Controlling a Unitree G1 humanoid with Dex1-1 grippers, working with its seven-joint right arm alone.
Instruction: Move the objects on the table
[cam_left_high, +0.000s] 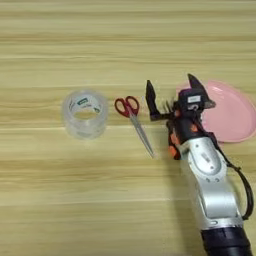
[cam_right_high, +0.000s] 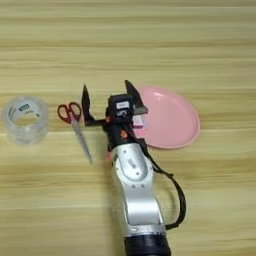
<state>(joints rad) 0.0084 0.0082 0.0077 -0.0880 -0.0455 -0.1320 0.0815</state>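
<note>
My right gripper (cam_left_high: 172, 89) is open, its two black fingers spread wide with nothing between them, on the silver forearm that comes up from the bottom edge. It hovers between red-handled scissors (cam_left_high: 136, 125) on its left and a shallow pink plate (cam_right_high: 170, 122) on its right. The left fingertip (cam_left_high: 150, 92) stands just right of the scissor handles. A clear tape roll (cam_left_high: 85, 127) lies further left on the table (cam_left_high: 125, 40). A small pink-and-white piece (cam_right_high: 140, 122) shows at the plate's left side, partly hidden behind the gripper body.
A black cable (cam_right_high: 177, 200) loops along the right side of the forearm. Bare wood stretches across the far half of the table and along the near left.
</note>
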